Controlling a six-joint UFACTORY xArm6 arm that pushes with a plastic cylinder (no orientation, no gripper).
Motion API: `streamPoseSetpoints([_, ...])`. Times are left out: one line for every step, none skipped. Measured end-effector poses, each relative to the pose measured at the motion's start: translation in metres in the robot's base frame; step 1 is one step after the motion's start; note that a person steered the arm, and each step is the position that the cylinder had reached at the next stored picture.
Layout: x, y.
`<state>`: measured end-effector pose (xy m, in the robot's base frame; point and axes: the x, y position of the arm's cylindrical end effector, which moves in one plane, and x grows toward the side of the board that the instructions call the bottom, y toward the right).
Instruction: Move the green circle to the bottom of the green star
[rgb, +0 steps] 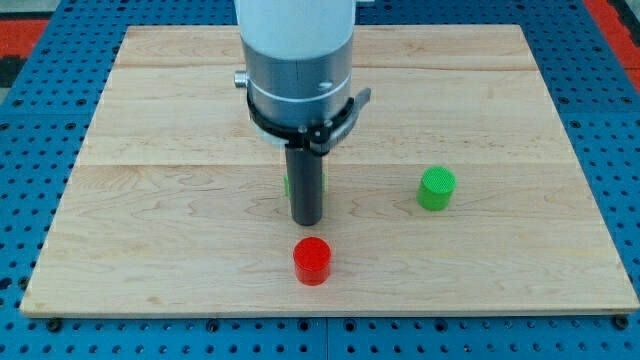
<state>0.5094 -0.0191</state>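
Observation:
The green circle (436, 188), a short round cylinder, stands on the wooden board (150, 200) right of the middle. The green star (286, 184) is almost wholly hidden behind my rod; only thin green slivers show at the rod's left and right sides. My tip (306, 220) rests on the board at the view's centre, right in front of the hidden star and well to the left of the green circle. A red circle (312, 260) stands just below my tip.
The arm's grey and white body (298, 60) hangs over the upper middle of the board. A blue perforated table (620, 120) surrounds the board on all sides.

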Motion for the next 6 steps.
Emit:
streamPoseSetpoints([-0.020, 0.000])
streamPoseSetpoints([0.000, 0.015])
streamPoseSetpoints([0.026, 0.050])
streamPoseSetpoints([0.048, 0.108])
streamPoseSetpoints([0.056, 0.170])
streamPoseSetpoints([0.034, 0.192])
